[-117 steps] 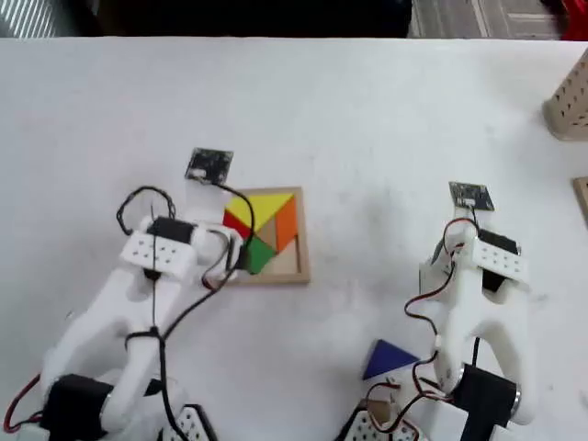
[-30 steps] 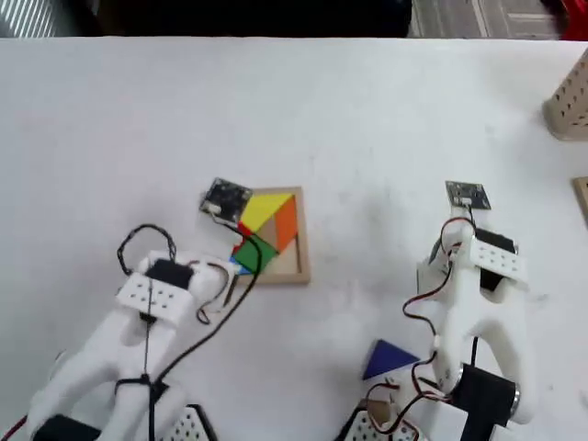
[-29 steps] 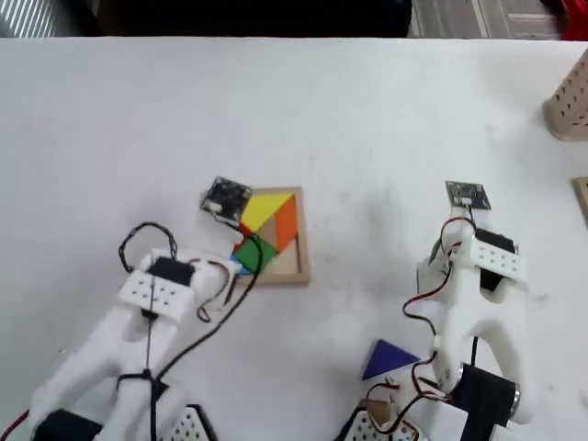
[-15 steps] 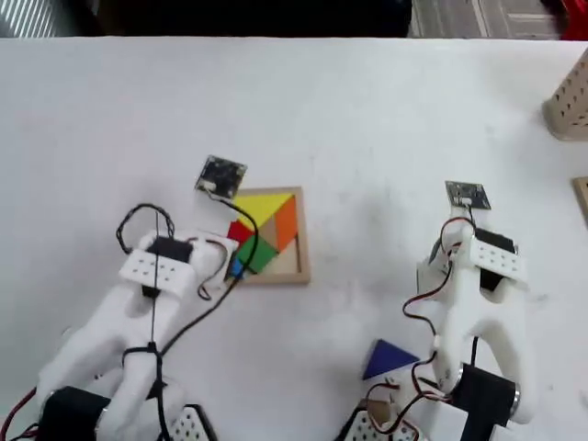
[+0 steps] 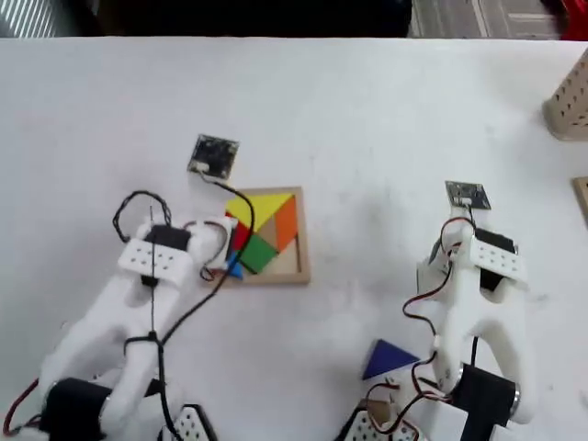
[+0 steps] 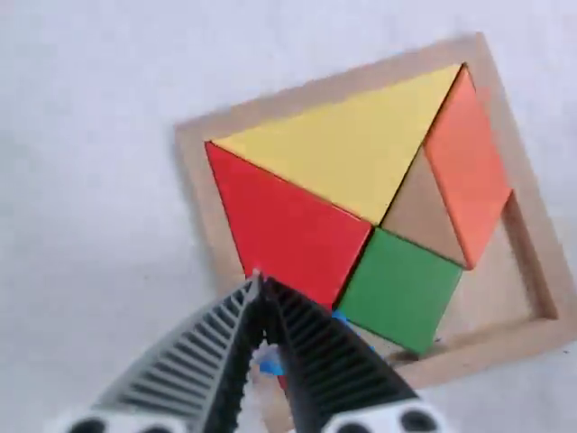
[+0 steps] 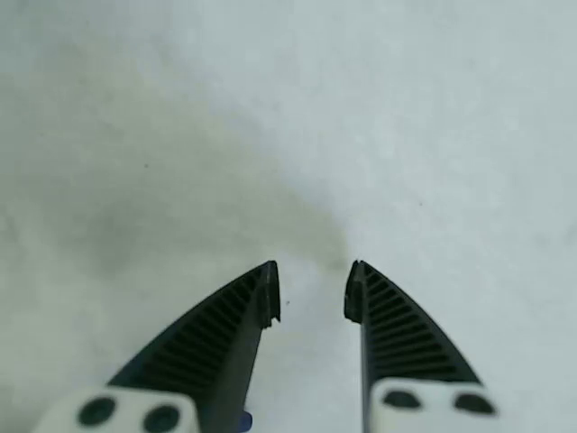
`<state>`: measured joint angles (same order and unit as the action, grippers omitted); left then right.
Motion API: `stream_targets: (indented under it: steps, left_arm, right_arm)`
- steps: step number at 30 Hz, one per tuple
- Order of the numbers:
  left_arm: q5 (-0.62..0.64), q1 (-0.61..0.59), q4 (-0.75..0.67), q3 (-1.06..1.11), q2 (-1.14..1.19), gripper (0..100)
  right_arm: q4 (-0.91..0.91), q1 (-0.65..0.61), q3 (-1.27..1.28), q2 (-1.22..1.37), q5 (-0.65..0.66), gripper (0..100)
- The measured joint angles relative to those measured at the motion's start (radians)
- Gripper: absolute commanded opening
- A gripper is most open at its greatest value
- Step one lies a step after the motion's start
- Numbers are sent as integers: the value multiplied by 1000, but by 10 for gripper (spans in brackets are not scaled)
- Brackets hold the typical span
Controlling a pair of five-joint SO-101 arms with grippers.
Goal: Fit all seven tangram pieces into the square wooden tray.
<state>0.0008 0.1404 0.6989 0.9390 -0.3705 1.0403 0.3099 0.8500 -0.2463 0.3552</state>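
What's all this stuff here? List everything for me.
wooden tray: 1, pale wood, mid-table
yellow triangle: 1, yellow, in tray
red triangle: 1, red, in tray
orange parallelogram: 1, orange, in tray
tan triangle: 1, tan, in tray
green square: 1, green, in tray
small blue piece: 1, light blue, tray edge
dark blue triangle: 1, dark blue, table near right arm
holed wooden block: 1, pale, table edge
table: 1, white
left gripper: 1, black, shut, over tray edge
right gripper: 1, black, open, over table

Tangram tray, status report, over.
Left gripper shut at tray corner, small blue piece under its tips. Right gripper open over table. Dark blue triangle lies outside tray.
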Motion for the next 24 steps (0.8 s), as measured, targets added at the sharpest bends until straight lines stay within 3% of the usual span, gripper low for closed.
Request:
stream_targets:
  steps: [9, 24]
  left_arm:
    - [-37, 5, 14, -38, 178, 20]
    - [6, 64, 60, 86, -48, 20]
  right_arm:
    - [0, 0, 0, 0, 0, 130]
    - [0, 0, 0, 0, 0, 130]
